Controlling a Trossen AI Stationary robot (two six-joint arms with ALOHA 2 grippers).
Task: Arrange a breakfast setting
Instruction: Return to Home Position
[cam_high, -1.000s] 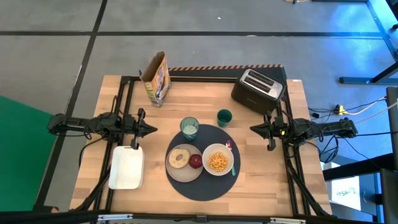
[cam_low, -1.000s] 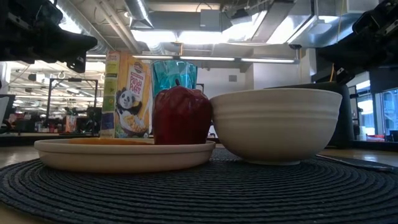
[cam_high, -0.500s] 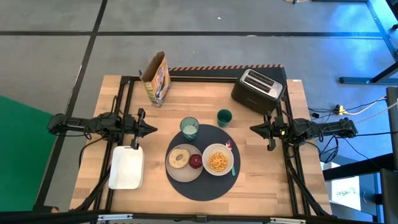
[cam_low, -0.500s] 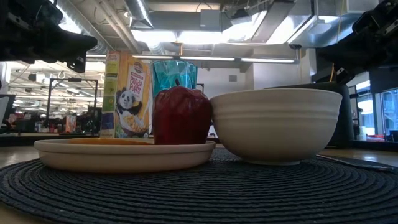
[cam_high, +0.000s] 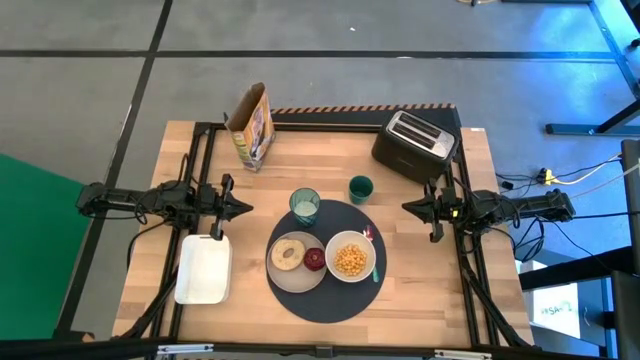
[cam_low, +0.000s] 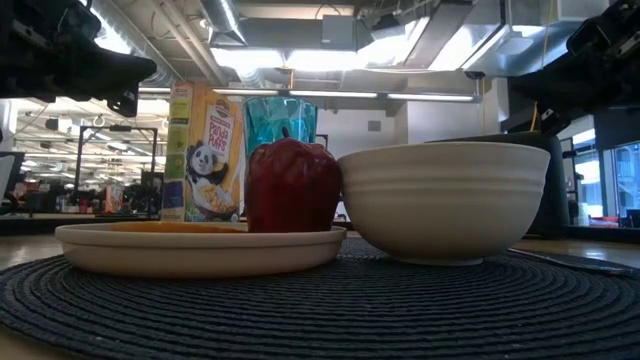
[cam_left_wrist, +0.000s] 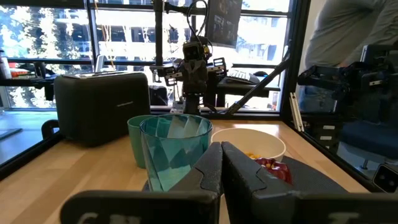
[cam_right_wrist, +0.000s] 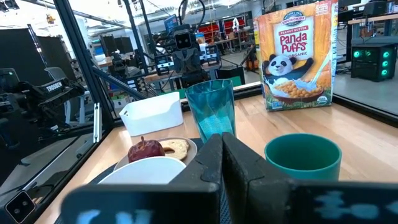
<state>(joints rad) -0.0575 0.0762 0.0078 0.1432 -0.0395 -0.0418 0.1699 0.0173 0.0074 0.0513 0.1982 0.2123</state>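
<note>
Symmetrically, left pincer (cam_high: 243, 209) and right pincer (cam_high: 408, 207) point inward, flanking the mat (cam_high: 330, 305); both pressed closed, empty.

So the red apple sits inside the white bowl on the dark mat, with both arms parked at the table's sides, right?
Not quite: the high view shows the apple on the beige plate beside the bagel; the white bowl holds cereal. The rest holds: left arm and right arm wait at the sides.

Apple (cam_low: 292, 185) on plate (cam_low: 200, 252) (bowl (cam_low: 445, 200) beside), mat (cam_low: 320, 312) beneath.
</note>
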